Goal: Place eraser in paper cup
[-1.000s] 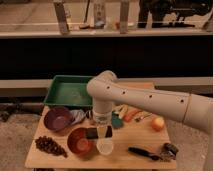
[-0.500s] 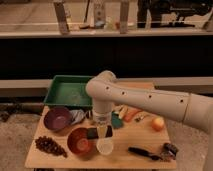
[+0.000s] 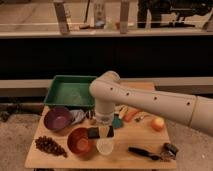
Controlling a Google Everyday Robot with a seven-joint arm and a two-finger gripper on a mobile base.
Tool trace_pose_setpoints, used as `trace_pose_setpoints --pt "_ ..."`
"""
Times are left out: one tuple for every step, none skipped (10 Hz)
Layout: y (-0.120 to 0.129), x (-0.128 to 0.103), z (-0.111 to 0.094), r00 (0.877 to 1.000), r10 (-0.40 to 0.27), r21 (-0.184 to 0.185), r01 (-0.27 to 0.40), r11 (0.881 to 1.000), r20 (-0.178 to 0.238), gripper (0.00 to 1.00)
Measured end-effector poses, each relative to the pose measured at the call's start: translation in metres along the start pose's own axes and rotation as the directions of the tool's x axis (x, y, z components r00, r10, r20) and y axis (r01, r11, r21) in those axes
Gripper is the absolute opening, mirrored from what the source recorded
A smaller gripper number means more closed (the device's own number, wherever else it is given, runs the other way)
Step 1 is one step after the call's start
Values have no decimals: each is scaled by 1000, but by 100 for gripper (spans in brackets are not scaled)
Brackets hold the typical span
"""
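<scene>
Camera view, single entry. Gripper (image 3: 102, 129): hangs from the pale arm (image 3: 145, 102) over the front of the wooden table (image 3: 125, 137), closed on the eraser (image 3: 96, 133), as far as I can judge. Eraser: dark block held flat, just above and slightly behind the paper cup (image 3: 105, 146), not yet inside. Paper cup: small, white, upright, mouth free. Risk: the block looks wider than the cup, so released flat it would likely bridge the rim or tip the light cup over; released off-centre, it could drop into the orange-red bowl (image 3: 78, 144) just beside. Surroundings: purple bowl (image 3: 57, 119) and green tray (image 3: 70, 91) behind, grapes (image 3: 49, 146) at the front corner, teal object (image 3: 117, 122), carrot (image 3: 131, 115), apple (image 3: 158, 123), black-handled tool (image 3: 142, 152). Nothing lies between eraser and cup.
</scene>
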Motion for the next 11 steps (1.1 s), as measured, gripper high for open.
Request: trace_pose_setpoints --pt "-2 -1 -1 1000 0 -3 0 1000 -10 0" --pt "-4 -5 -3 1000 2 -8 -2 1000 -16 0" --pt "-8 -10 -4 1000 4 -11 -5 1000 -23 0" --pt "-10 -11 -5 1000 -2 -11 2 1000 -26 0" --pt "-12 -11 -6 1000 -15 -11 15 1000 -27 0" --pt "-15 -10 -6 999 -46 -3 46 999 -20 3" --pt "-16 -9 -5 998 -66 3 66 998 -12 11" --pt "-17 -8 -5 997 -79 6 79 997 -8 21" --pt "-18 -8 -4 996 -88 6 88 996 -5 31" --pt "-18 -7 -2 995 -100 7 100 995 -3 43" --pt "-18 -6 -1 994 -105 5 105 994 -5 47"
